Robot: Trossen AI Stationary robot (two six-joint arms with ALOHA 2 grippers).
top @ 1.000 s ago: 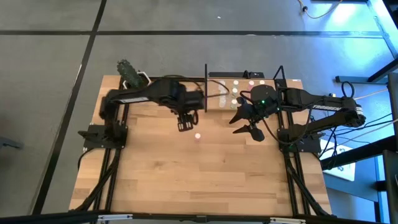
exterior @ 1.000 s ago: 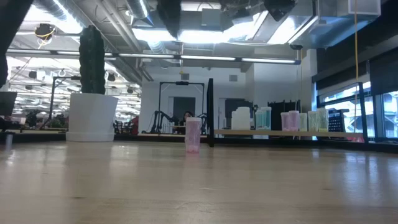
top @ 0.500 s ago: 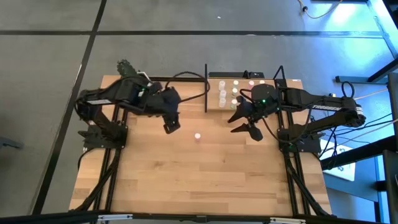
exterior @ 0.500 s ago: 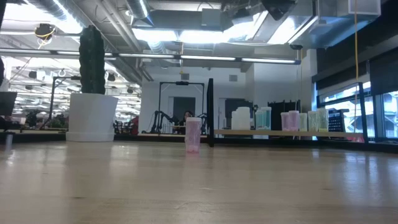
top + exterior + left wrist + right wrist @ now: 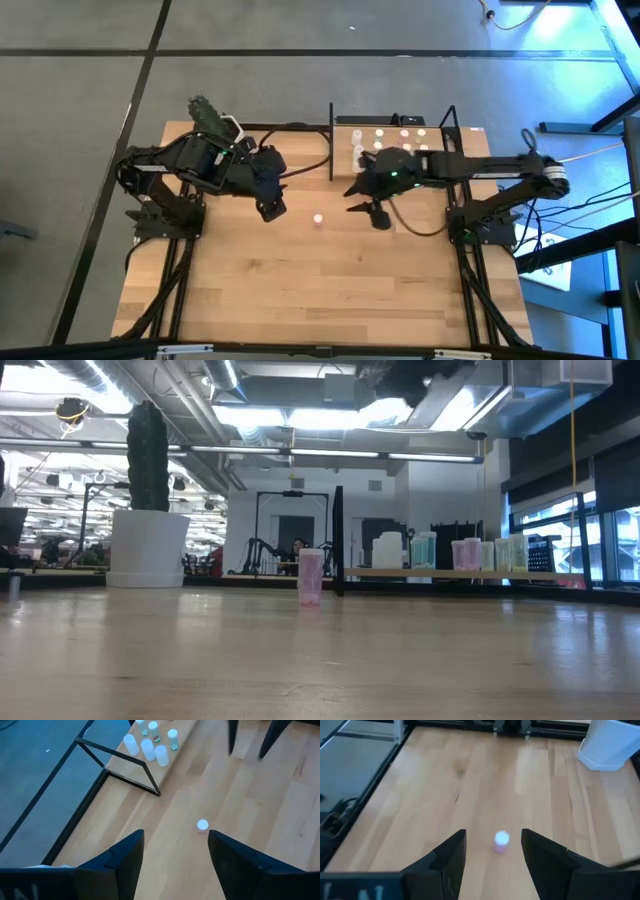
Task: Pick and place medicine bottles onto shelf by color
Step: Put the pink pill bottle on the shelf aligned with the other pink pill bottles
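One small medicine bottle with a white cap stands upright on its base on the wooden tabletop, in front of the shelf; it also shows in the low view. Several more bottles stand on the shelf board. My right gripper hangs open above the table to the right of the pink bottle, which lies ahead of its fingers. My left gripper is open, raised to the left of the bottle.
A white pot with a green plant stands at the table's far left corner. The shelf's black metal uprights rise at its left end. Bare wood stretches across the near half of the table.
My left gripper has pulled back from near the pink bottle toward the table's left edge, rising and rolling its wrist, and stays open. My right gripper has swung from the shelf's front toward the left, lower and closer to the bottle. The bottle has not moved.
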